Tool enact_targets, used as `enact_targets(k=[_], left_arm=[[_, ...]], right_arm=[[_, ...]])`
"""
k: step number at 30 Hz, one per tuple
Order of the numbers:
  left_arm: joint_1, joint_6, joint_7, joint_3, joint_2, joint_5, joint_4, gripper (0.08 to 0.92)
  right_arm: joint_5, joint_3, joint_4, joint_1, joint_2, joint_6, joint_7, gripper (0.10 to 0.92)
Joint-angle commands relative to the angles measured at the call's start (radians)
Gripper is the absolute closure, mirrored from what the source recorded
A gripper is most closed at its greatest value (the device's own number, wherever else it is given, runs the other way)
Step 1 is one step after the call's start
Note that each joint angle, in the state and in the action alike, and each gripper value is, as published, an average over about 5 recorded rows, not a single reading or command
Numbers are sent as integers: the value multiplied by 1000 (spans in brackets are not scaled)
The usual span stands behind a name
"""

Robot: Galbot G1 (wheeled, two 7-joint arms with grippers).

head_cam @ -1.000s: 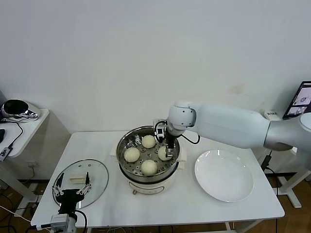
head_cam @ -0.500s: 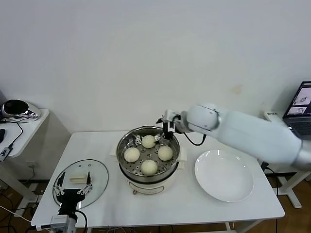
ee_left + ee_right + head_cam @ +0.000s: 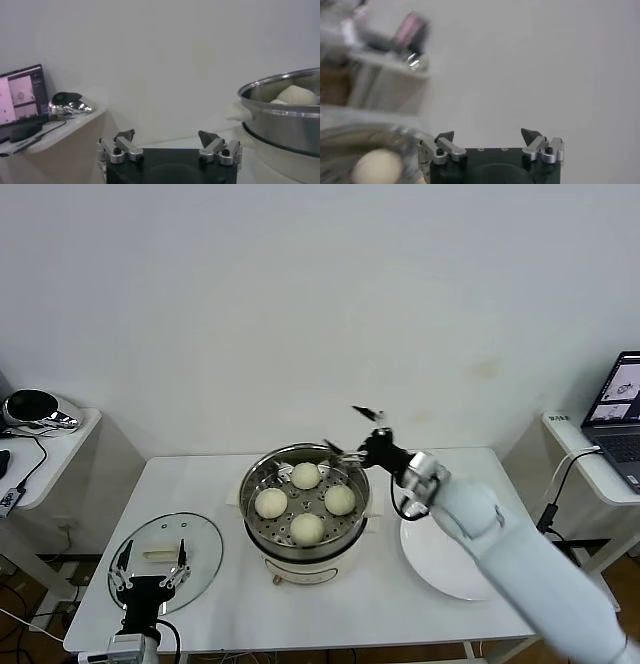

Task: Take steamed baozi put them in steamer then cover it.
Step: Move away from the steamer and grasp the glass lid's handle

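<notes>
- Four steamed baozi sit on the perforated tray inside the steamer at the table's centre, leaving only the covering step, by the look of it.
- The cover lies flat on the table at about 9 o'clock from the steamer, its cream handle running roughly 9-to-3.
- The left gripper, jaws spread wide and empty, hovers at the cover's 6 o'clock edge, just short of the handle, which lies toward 12 o'clock from it.
- The right gripper, also fully open and holding nothing, is raised above the steamer's 1 o'clock rim, well apart from the cover.
- The left arm is plainly the nearer for the lid.
</notes>
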Motion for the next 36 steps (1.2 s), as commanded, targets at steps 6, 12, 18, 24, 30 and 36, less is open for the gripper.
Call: enact_targets(k=[6, 12, 18, 24, 30, 36], left_arm=[[7, -89, 19, -146, 147, 831, 208, 177], [-57, -131, 62, -154, 218, 1133, 350, 177], [-188, -146, 60, -121, 257, 1236, 508, 177], [-216, -146, 78, -101, 285, 1248, 570, 177], [-251, -157, 66, -84, 287, 1249, 601, 177], [-305, -163, 68, -62, 284, 1251, 612, 177]], right_arm=[[-201, 799, 98, -696, 381, 170, 33, 203], [-172, 875, 61, -723, 380, 166, 82, 203], [-164, 899, 54, -730, 394, 166, 100, 203], [-164, 913, 70, -752, 414, 174, 105, 203], [-171, 920, 77, -770, 428, 188, 106, 203], [-186, 916, 91, -788, 448, 196, 107, 203]])
